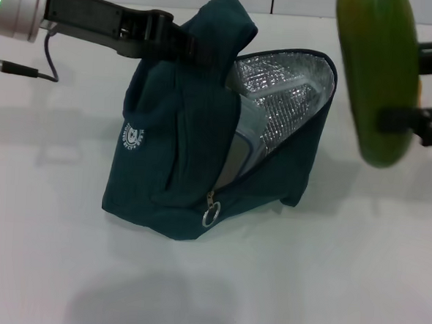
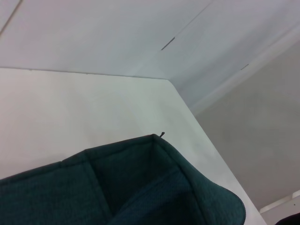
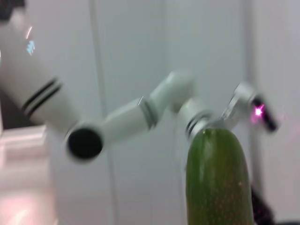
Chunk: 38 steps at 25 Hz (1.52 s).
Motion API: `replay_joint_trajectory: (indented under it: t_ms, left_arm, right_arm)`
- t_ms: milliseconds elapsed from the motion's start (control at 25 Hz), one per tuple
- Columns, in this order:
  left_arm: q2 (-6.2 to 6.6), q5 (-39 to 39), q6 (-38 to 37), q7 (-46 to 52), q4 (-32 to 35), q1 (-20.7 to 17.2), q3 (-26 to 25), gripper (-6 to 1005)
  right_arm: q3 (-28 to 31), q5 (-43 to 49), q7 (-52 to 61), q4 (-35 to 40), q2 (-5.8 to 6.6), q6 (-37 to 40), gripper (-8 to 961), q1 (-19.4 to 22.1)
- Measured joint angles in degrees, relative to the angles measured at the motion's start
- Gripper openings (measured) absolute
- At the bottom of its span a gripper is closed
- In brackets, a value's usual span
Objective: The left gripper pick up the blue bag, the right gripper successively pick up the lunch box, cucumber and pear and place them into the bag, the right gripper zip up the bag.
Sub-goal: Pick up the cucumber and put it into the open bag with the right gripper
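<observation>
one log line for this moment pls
left gripper: shut on blue bag, mouth held open | right gripper: shut on cucumber, raised beside the bag | lunch box: inside bag

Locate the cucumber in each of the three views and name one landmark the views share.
Head view: cucumber at upper right, gripped by the right claw, beside the open blue bag.
Left wrist view: not in it; only bag fabric and table.
Right wrist view: lower right, close up.
Shared landmark: the left arm.
</observation>
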State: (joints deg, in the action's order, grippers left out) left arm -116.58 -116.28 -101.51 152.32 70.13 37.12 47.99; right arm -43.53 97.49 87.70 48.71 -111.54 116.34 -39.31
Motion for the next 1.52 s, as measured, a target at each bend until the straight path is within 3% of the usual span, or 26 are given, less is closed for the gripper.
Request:
replay_joint_trajectory:
  t_ms: [160, 280, 400, 720, 1080, 1520]
  left_arm:
    - [0.04, 0.01, -0.05, 0.0, 0.0, -0.1, 0.0, 44]
    - [0.05, 0.01, -0.12, -0.07, 0.0, -0.07, 0.0, 44]
    - [0.09, 0.0, -0.15, -0.29, -0.01, 0.08, 0.01, 44]
    - [0.31, -0.02, -0.18, -0.87, -0.4, 0.3, 0.1, 44]
    - [0.1, -0.07, -0.17, -1.15, -0.46, -0.08, 0.09, 44]
    - [0.31, -0.09, -0.25, -1.17, -0.54, -0.11, 0.18, 44]
  right_arm:
    - [0.29, -7.31, -5.78, -6.31, -3.26, -4.3, 598, 2.39]
    - [-2.03, -14.52, -10.84, -13.85, -4.33, -6.35, 601, 2.89]
    - [-5.54, -21.04, -16.96, -23.9, -4.34, -8.58, 604, 1.74]
    - [-6.5, -22.32, -26.76, -39.23, -4.61, -13.46, 611, -2.31]
    - [-9.2, -22.09, -32.48, -47.7, -4.65, -17.25, 619, -6.8]
    - [-12.14, -21.98, -33.18, -48.62, -4.65, -20.22, 628, -7.77]
